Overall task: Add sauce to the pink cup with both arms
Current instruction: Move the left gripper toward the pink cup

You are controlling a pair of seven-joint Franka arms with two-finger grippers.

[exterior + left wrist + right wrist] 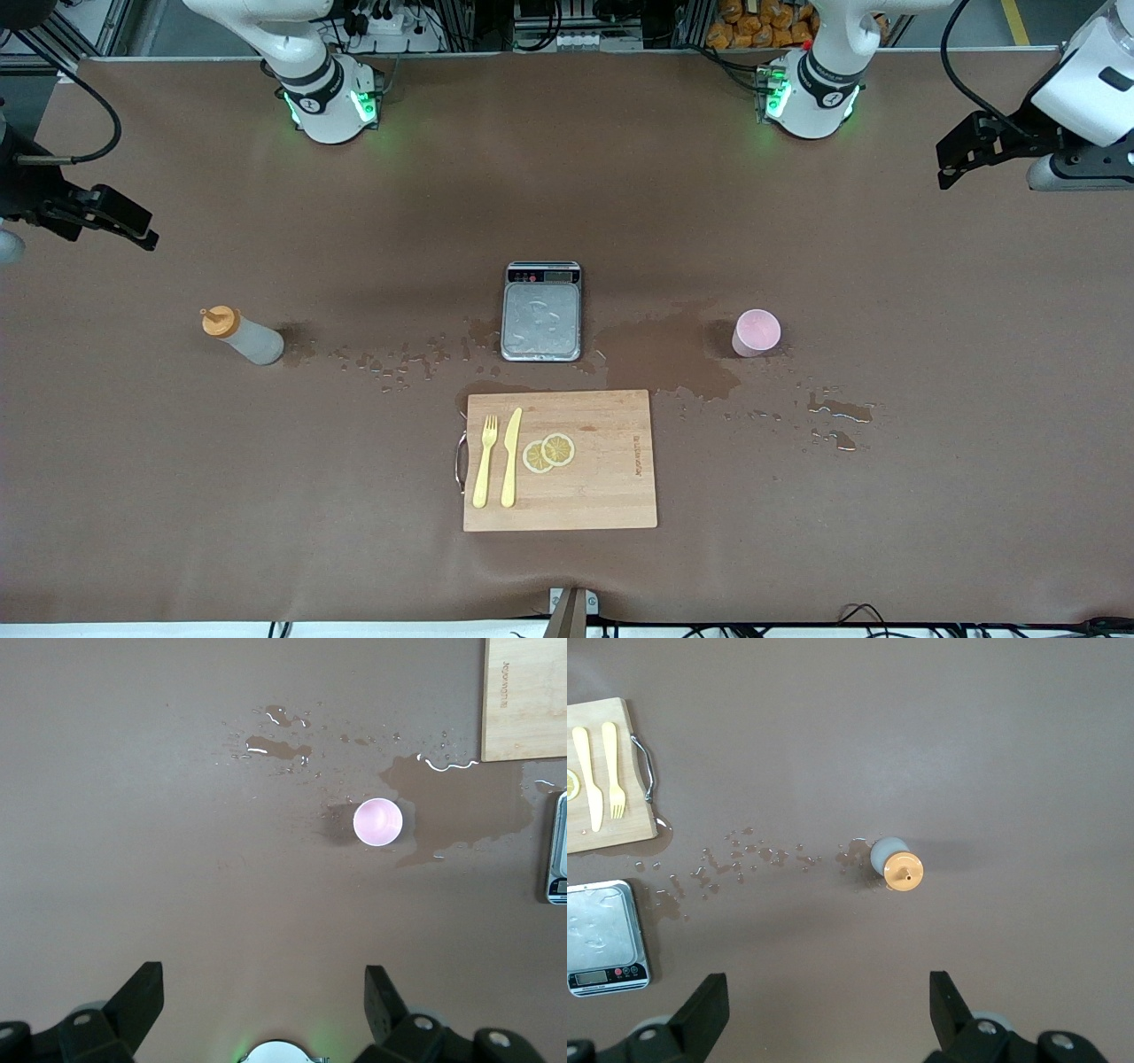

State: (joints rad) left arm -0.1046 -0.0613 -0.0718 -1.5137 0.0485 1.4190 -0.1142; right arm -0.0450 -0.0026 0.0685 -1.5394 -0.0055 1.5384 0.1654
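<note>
- Where the worktop (177,532) comes nearest the front camera, a wooden cutting board (585,496) lies flat, carrying a yellow fork (484,462), a yellow knife (510,456) beside it, and two lemon slices (548,452) that overlap.
- Farther from the camera, wet patches and droplets (664,354) spread across the brown surface.
- Farther again stands a row of three: the sauce (242,336) toward my right arm's end, upright with its orange cap on; the steel scale (541,311) in the middle, its plate wet; the pink cup (756,333) toward my left arm's end, upright, mouth open, at the edge of the largest wet patch.
- My right fingers (824,1014) hang spread wide over bare worktop, high up and well away from the sauce, holding nothing.
- My left fingers (261,1005) hang spread just as wide over bare worktop, high up, well away from the pink cup and empty.
</note>
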